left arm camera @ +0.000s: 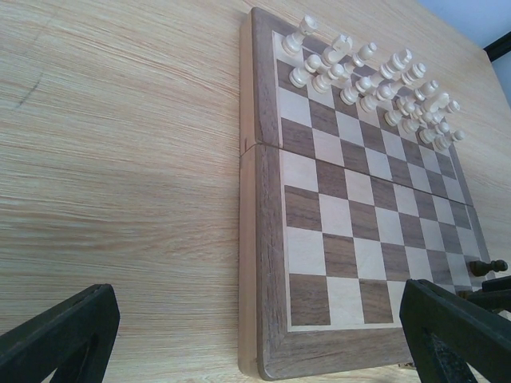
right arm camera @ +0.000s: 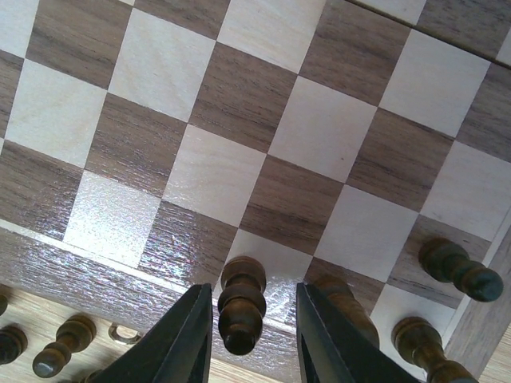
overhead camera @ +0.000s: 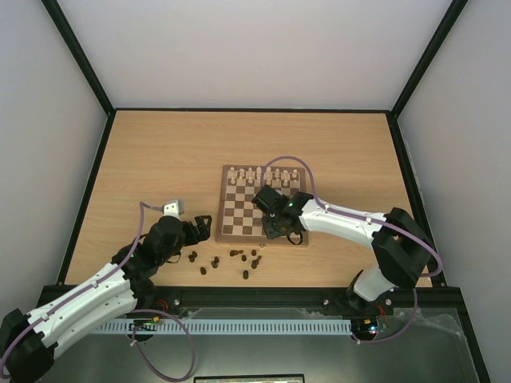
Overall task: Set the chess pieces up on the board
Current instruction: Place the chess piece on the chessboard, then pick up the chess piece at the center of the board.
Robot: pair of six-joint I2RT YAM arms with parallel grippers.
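Room is tight: your right hand [right arm camera: 251,297], unclenched, straddles one chess piece [right arm camera: 242,307] at the board [right arm camera: 239,104]'s near edge. Your left hand [left arm camera: 263,327] is released.

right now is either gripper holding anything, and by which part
Nothing is held. The right gripper straddles a dark brown wooden chess piece at the edge of the checkered wooden board, gaps on both sides. The left gripper is open, empty.

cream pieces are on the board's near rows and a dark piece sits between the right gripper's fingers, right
No: the cream pieces stand on the board's far rows, per the top external view. The dark piece between the right gripper's fingers is correct.
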